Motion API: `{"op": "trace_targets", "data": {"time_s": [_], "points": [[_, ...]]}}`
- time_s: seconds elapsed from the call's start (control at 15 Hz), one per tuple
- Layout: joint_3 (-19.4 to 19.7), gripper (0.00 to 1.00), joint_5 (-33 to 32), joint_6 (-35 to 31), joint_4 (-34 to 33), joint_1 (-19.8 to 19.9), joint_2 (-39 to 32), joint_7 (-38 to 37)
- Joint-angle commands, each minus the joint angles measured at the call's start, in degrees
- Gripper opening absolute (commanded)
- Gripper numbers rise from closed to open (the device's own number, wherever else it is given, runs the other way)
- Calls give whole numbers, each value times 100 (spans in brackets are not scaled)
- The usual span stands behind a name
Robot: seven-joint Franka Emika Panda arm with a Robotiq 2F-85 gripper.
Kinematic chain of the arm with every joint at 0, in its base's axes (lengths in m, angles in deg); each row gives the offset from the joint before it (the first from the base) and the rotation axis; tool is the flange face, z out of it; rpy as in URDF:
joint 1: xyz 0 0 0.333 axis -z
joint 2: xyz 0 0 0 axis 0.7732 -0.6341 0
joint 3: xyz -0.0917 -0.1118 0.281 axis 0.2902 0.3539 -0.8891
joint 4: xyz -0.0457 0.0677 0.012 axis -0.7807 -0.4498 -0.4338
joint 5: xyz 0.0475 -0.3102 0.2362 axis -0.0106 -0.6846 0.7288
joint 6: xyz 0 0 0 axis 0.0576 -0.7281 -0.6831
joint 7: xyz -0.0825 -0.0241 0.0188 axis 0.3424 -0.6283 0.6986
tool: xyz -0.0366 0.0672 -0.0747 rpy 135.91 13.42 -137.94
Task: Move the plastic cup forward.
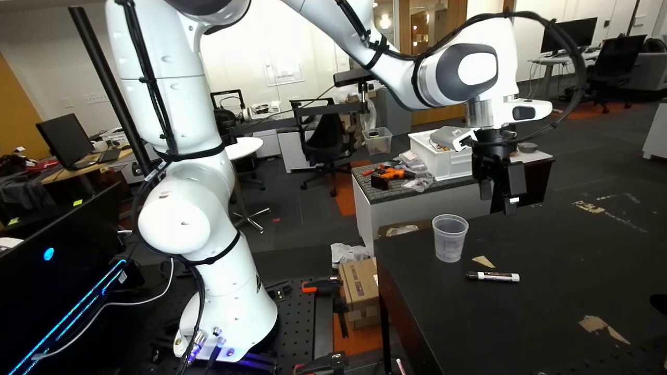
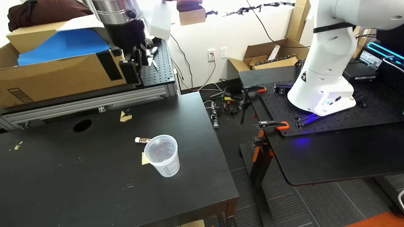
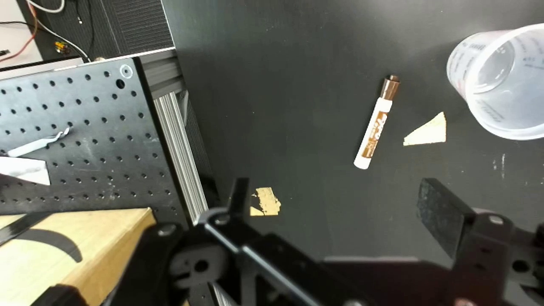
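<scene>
The plastic cup (image 1: 449,238) is a translucent, tapered tumbler. It stands upright on the black table (image 1: 542,323) near the edge on the robot base's side. The cup (image 2: 162,156) also shows whole in an exterior view. In the wrist view the cup (image 3: 495,80) is at the upper right, cut off by the picture's edge. My gripper (image 1: 498,203) is open and points down, in the air above the table and apart from the cup. In the wrist view the gripper (image 3: 335,182) has its fingers wide apart with nothing between them. The gripper (image 2: 134,72) appears near a cardboard box.
A marker (image 3: 376,127) lies close to the cup, beside a flat tan scrap (image 3: 428,131). A cardboard box (image 2: 63,78) and a perforated board (image 3: 85,140) stand along one table side. The table has a round hole (image 2: 82,125). A white bin (image 1: 443,156) stands behind.
</scene>
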Motion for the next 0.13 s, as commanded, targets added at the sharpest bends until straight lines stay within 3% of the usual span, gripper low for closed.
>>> {"op": "trace_targets", "data": {"time_s": [0.0,0.07], "points": [[-92,100,-7,14,-2,85,1,-11],[-92,100,-7,14,2,85,1,-12]]}}
